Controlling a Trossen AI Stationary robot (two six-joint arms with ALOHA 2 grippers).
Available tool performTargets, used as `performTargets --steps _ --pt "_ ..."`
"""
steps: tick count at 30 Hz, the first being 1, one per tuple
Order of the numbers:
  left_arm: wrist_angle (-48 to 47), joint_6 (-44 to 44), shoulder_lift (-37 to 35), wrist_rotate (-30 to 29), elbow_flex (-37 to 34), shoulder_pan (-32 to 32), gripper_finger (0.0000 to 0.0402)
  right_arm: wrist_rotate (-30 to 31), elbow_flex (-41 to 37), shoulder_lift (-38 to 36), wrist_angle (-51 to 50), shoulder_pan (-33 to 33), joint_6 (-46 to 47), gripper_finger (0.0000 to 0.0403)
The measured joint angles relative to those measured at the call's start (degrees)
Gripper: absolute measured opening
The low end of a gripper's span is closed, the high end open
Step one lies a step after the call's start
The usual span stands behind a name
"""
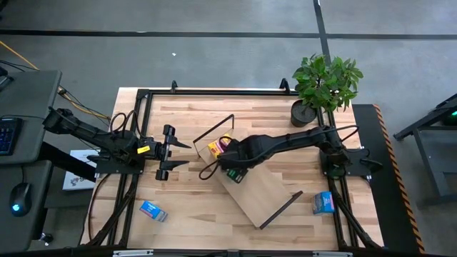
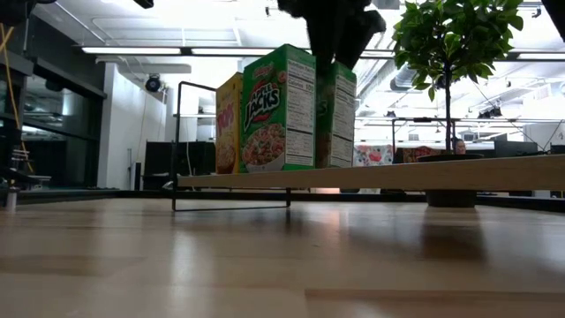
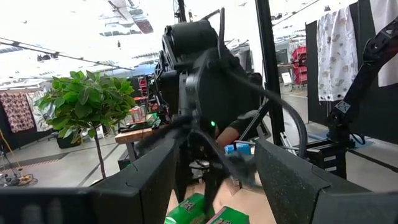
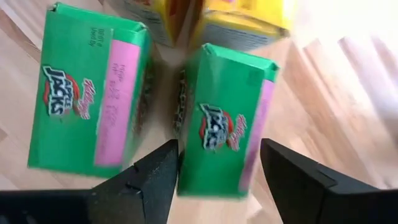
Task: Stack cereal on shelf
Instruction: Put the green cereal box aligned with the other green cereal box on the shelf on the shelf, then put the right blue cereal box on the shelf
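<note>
Green cereal box (image 1: 238, 175) hidden beneath right gripper (image 1: 233, 168).

Two green boxes (image 2: 281, 110) and two yellow ones (image 2: 229, 124) stand upright on the shelf (image 2: 397, 176); a gripper (image 2: 334, 44) hangs just above them.

Two green cereal boxes (image 4: 87, 93) (image 4: 227, 121) and two yellow ones (image 1: 214, 148) stand on the shelf (image 1: 268, 193). Two blue boxes (image 1: 153, 211) (image 1: 323, 203) lie on the bench (image 1: 186, 114).
</note>
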Motion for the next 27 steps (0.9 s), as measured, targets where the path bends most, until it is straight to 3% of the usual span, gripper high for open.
performTargets --steps 13,24,27 --pt "-0.1 0.0 0.0 0.0 0.0 0.0 0.0207 -0.6 15.2 -0.1 -4.6 1.7 -9.2 0.0220" --pt "-0.5 0.0 0.0 0.0 0.0 0.0 0.0207 -5.9 12.4 -2.5 -4.8 11.2 -6.6 0.0220" --pt "-0.5 -0.6 0.0 0.0 0.0 0.0 0.0207 -4.9 12.4 -2.8 -4.8 15.2 -4.5 0.0220"
